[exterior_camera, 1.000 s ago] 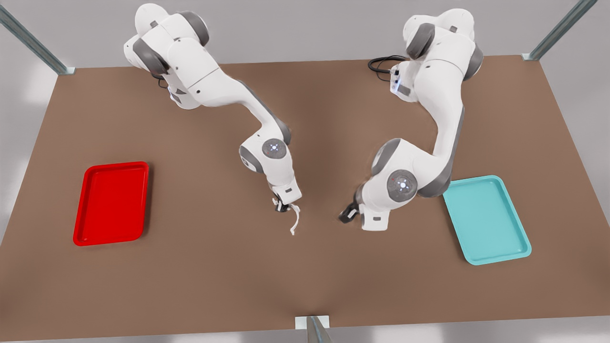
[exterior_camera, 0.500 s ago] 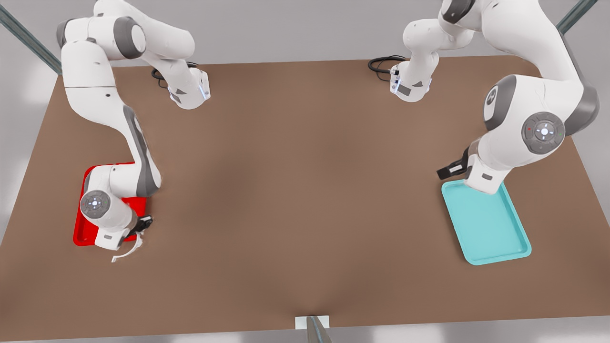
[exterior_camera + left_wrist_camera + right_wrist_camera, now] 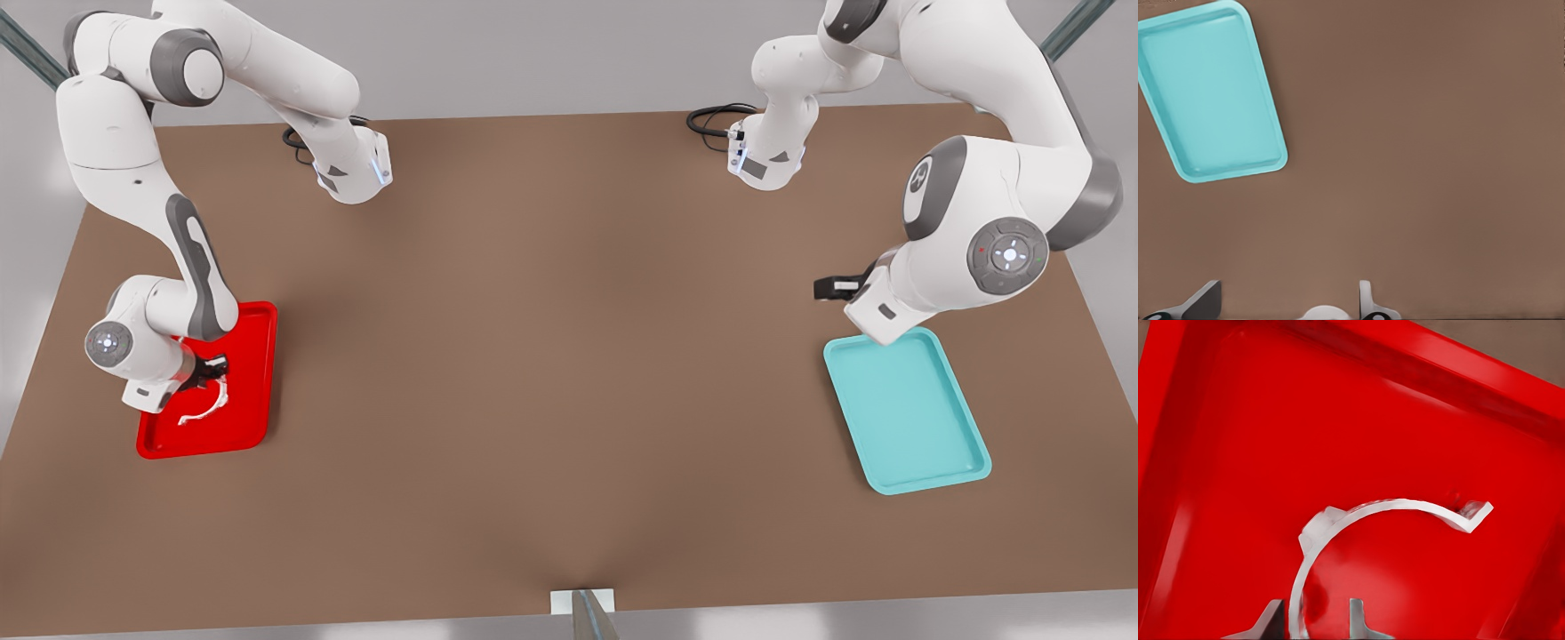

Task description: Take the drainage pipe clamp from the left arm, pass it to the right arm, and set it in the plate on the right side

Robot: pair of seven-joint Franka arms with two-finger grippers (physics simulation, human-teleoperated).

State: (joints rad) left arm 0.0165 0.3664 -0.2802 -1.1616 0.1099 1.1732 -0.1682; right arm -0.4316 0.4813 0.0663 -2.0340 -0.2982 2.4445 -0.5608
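Note:
The white half-ring drainage pipe clamp [image 3: 203, 407] lies inside the red plate [image 3: 253, 373] at the front view's left. My right gripper [image 3: 212, 369] hangs low over the plate, right at the clamp's upper end. In the right wrist view the clamp [image 3: 1391, 510] curves across the red plate floor [image 3: 1238, 487]. One end of it runs between the fingers of the right gripper [image 3: 1315, 620], which stand open with a gap on one side. My left gripper [image 3: 829, 287] waits open above the table at the front view's right; the left wrist view shows this left gripper [image 3: 1285, 297] empty.
A teal tray [image 3: 907, 409] lies at the front view's right, just below the left arm's wrist, and the teal tray [image 3: 1211, 93] also appears in the left wrist view. Black cables [image 3: 711, 120] lie at the table's far edge. A metal post [image 3: 587, 613] stands at the near edge.
The right arm carried the clamp from the table's middle to the red plate and lowered it in. The left arm withdrew toward the teal tray and lifted a little.

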